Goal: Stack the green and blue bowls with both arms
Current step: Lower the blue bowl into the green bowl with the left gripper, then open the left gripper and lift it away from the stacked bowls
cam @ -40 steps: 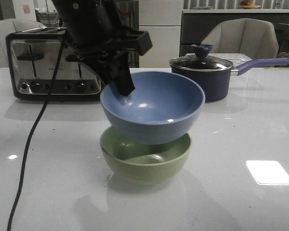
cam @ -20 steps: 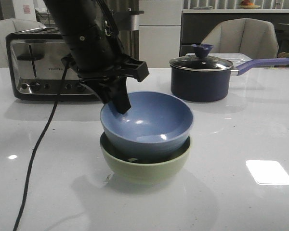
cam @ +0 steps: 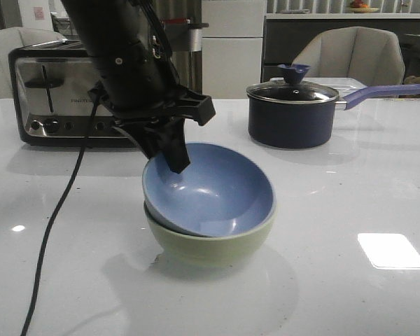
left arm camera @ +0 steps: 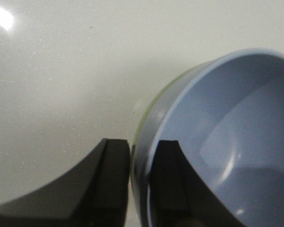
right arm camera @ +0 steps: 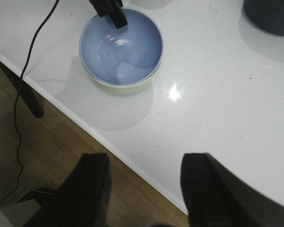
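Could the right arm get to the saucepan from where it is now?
Probably yes. The right gripper hangs open off the table's edge, holding nothing, and bare tabletop lies between it and the saucepan; the bowls sit off to one side.

Dusty blue bowl (cam: 210, 192) sits tilted, nested inside the sage green bowl (cam: 210, 245).

Home kitchen or dining area, toaster (cam: 73, 94), lidded saucepan (cam: 292, 112), white table (cam: 350, 210), upholstered chairs (cam: 350, 56), wood floor (right arm camera: 61, 156)
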